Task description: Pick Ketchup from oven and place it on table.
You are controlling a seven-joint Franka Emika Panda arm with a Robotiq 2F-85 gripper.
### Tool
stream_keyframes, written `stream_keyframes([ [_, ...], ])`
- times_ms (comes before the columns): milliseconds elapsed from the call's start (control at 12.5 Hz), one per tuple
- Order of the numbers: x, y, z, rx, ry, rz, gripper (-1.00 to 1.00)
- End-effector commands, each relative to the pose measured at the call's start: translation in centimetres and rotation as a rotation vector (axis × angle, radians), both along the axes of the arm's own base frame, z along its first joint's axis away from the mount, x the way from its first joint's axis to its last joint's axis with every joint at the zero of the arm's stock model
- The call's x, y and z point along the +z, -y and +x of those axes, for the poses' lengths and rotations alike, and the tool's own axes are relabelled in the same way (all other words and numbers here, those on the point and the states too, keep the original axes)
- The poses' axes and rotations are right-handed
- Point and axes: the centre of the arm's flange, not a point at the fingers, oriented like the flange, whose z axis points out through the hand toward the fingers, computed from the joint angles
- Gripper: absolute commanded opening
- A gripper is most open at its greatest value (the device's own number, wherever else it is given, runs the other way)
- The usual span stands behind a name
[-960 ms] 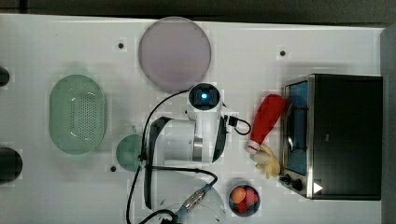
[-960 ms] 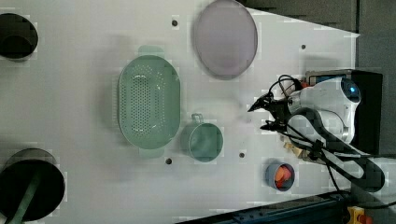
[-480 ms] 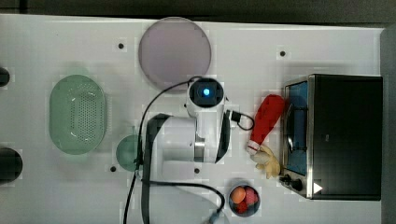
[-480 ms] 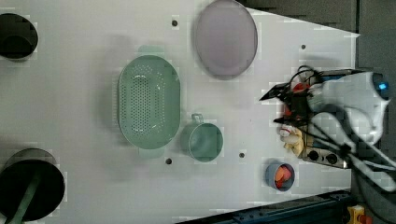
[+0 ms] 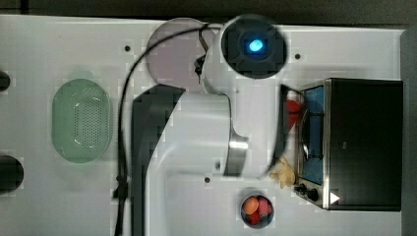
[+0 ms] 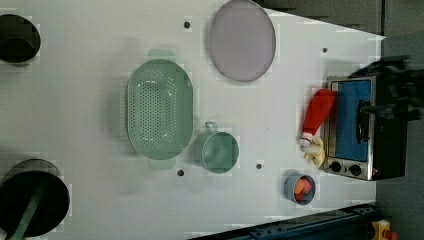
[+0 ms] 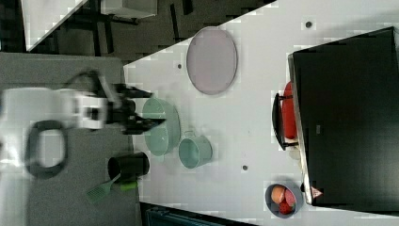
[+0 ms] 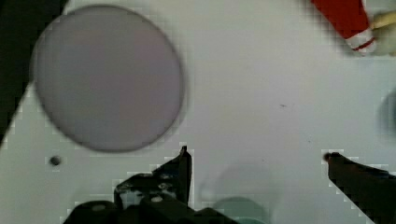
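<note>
Already ketchup (image 6: 318,112) lies on counter (image 6: 90,60), just in front of oven (image 6: 367,127) door, cap end touching pale lumpy object (image 6: 314,150). End effector (image 8: 257,158) spread wide, empty, well apart from bottle, above counter near purple plate (image 8: 107,77). Risks: round bottle could roll on counter; arm's sweep could clip plate or small fruit bowl (image 5: 257,210).

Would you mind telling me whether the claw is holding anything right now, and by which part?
Nothing is held: the claw is open and empty above the table; the ketchup lies beside the oven.
</note>
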Motion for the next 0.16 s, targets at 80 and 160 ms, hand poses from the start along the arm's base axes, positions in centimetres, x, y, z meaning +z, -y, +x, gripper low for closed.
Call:
stream_keyframes([
  [80, 5.6, 0.4, -0.6, -0.021, -0.025, -0.021, 1.00],
  [160, 7.0, 0.5, -1.1, -0.017, -0.055, -0.037, 1.00],
])
